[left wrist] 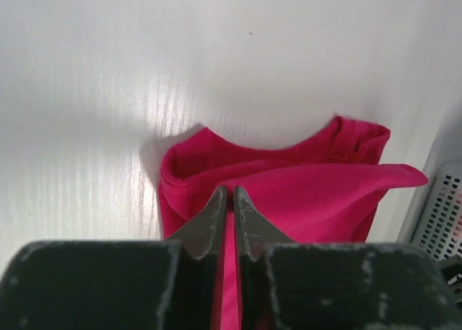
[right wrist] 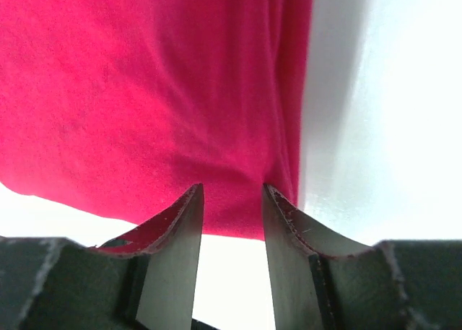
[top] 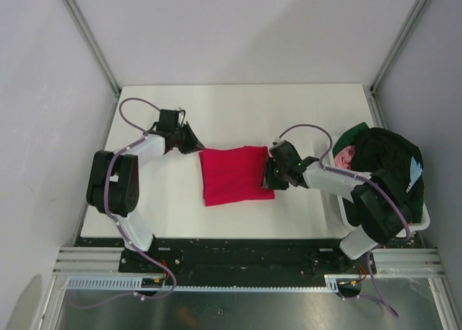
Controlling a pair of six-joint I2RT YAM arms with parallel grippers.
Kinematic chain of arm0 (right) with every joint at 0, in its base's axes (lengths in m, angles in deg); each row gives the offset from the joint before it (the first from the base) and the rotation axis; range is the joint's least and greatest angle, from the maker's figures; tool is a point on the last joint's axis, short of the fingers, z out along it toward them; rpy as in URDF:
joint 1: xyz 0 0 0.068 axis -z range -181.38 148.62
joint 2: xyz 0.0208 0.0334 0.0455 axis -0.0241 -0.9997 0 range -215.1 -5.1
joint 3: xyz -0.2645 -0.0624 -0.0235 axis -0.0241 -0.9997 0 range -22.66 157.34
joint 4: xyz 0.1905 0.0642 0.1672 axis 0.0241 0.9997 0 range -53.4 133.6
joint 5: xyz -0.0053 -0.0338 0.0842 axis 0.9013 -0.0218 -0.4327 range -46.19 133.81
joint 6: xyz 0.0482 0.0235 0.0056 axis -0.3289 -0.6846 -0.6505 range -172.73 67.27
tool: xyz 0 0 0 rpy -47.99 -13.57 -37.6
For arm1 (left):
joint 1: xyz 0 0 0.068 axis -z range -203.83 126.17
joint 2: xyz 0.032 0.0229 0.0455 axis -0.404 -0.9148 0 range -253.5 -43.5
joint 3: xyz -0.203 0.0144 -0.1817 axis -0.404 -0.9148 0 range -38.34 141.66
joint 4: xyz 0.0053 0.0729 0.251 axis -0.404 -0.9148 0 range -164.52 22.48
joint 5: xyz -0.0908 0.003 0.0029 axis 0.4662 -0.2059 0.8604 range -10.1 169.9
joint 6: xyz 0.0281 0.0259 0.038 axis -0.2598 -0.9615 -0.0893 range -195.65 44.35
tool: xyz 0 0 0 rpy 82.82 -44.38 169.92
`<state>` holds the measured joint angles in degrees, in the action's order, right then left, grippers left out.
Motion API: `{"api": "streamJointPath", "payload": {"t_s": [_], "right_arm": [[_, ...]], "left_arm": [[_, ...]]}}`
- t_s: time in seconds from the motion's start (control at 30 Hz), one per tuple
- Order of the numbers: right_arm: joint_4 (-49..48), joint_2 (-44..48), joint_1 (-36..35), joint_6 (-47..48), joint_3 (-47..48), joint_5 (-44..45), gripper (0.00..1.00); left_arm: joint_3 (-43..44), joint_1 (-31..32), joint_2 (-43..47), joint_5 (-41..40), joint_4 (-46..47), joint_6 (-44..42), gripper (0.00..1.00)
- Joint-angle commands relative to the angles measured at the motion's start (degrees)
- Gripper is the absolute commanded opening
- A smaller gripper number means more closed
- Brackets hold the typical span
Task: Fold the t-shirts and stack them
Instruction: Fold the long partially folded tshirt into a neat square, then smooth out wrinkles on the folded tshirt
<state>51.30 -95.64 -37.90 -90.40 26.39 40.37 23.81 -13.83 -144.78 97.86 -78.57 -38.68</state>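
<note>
- White table (top: 238, 106) lies beneath both arms.
- Left gripper (left wrist: 232, 194): fingers nearly together, pinching the red t-shirt (top: 231, 175) at its edge.
- Right gripper (right wrist: 231, 189): jaws apart, shirt hem at its tips.

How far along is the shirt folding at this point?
Done: the red shirt lies folded to a rough square mid-table. In hand: the left gripper pinches its edge; the right gripper stands open over the opposite edge. Remaining: black, green and pink shirts heaped in the tub, no stack yet.
</note>
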Motion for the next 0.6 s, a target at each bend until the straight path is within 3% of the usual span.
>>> {"api": "streamJointPath", "payload": {"t_s": [0.0,0.17,0.37,0.57], "right_arm": [[3.0,4.6,2.3,-0.1,0.8,3.4,0.43],[0.9,5.3,5.6,3.0,5.4,2.1,0.45],[-6.4,-0.4,7.0,5.6,12.4,-2.8,0.45],[-8.8,-6.0,6.2,6.1,17.3,-5.4,0.43]], "left_arm": [[2.2,-0.3,2.0,-3.5,1.7,-1.9,0.10],[6.6,-0.5,-1.5,-3.7,1.0,-2.2,0.11],[9.1,-0.8,-5.1,-3.5,0.3,-2.3,0.13],[5.2,-0.5,1.5,-1.4,0.0,-3.4,0.24]]}}
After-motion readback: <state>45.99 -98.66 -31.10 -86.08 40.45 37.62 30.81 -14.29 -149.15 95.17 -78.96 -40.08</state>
